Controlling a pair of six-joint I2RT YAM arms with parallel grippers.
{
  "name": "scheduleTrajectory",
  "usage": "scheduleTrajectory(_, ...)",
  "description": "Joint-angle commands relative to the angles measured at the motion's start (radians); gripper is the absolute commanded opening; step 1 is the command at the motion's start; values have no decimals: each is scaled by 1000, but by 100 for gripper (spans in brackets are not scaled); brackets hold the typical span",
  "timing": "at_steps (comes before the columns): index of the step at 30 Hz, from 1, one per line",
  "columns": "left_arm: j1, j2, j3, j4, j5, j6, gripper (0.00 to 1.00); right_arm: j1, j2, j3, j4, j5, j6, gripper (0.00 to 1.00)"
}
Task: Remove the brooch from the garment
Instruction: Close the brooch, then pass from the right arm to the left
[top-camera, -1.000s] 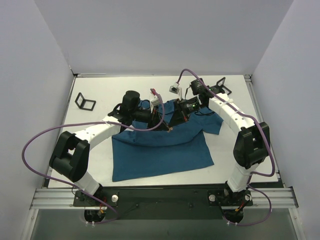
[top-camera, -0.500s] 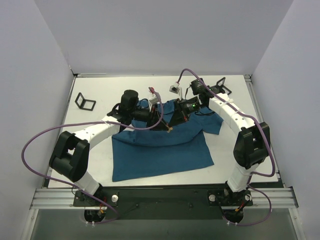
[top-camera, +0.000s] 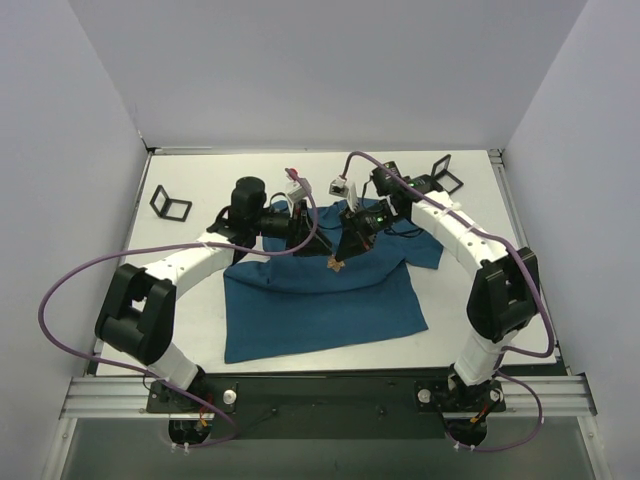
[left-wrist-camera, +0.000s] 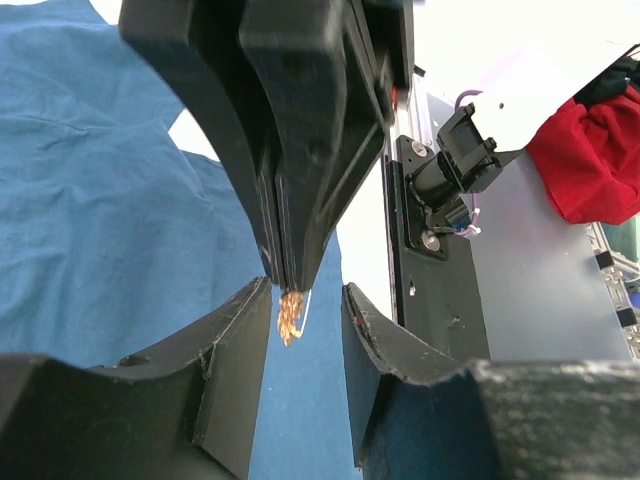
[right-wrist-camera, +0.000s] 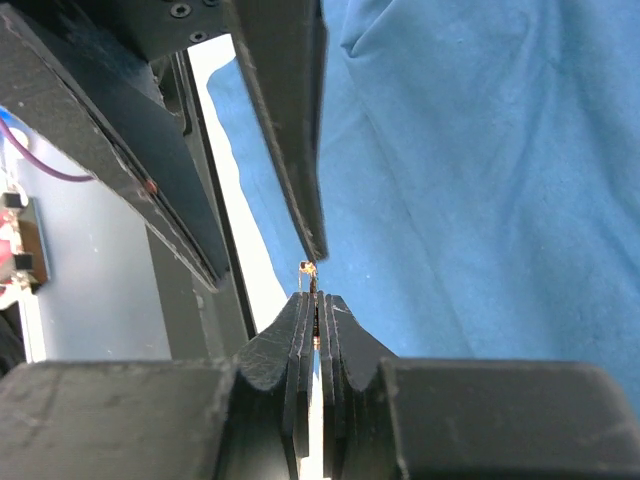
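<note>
The dark teal garment (top-camera: 320, 300) lies flat on the table, and it is the blue cloth behind the fingers in both wrist views (left-wrist-camera: 110, 190) (right-wrist-camera: 480, 160). My right gripper (top-camera: 345, 250) (right-wrist-camera: 316, 297) is shut on the tiny gold-orange brooch (top-camera: 337, 263) (right-wrist-camera: 309, 268), which sticks out past its fingertips above the cloth. In the left wrist view the brooch (left-wrist-camera: 290, 312) hangs from the right gripper's shut tips between the open fingers of my left gripper (left-wrist-camera: 307, 290) (top-camera: 312, 240). The left fingers (right-wrist-camera: 300, 150) touch neither the brooch nor the cloth.
A black square frame (top-camera: 170, 204) stands at the far left of the table and another (top-camera: 440, 172) at the back right. White cable connectors (top-camera: 343, 184) hang near both wrists. Grey walls close in the table on three sides.
The left gripper has risen a little and the right one has sunk a little over the garment's neck area. The brooch now hangs from the right gripper's tips, and the cloth lies as before.
</note>
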Motion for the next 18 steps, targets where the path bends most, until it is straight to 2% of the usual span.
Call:
scheduleTrajectory(1, 3, -26, 3, 29, 18, 22, 44, 14, -49, 4, -25, 23, -48, 0)
scheduleTrajectory(11, 0, 13, 48, -126, 21, 144, 44, 15, -64, 5, -28, 38, -61, 0)
scheduleTrajectory(18, -23, 39, 68, -178, 25, 184, 44, 15, -76, 4, -28, 38, -63, 0)
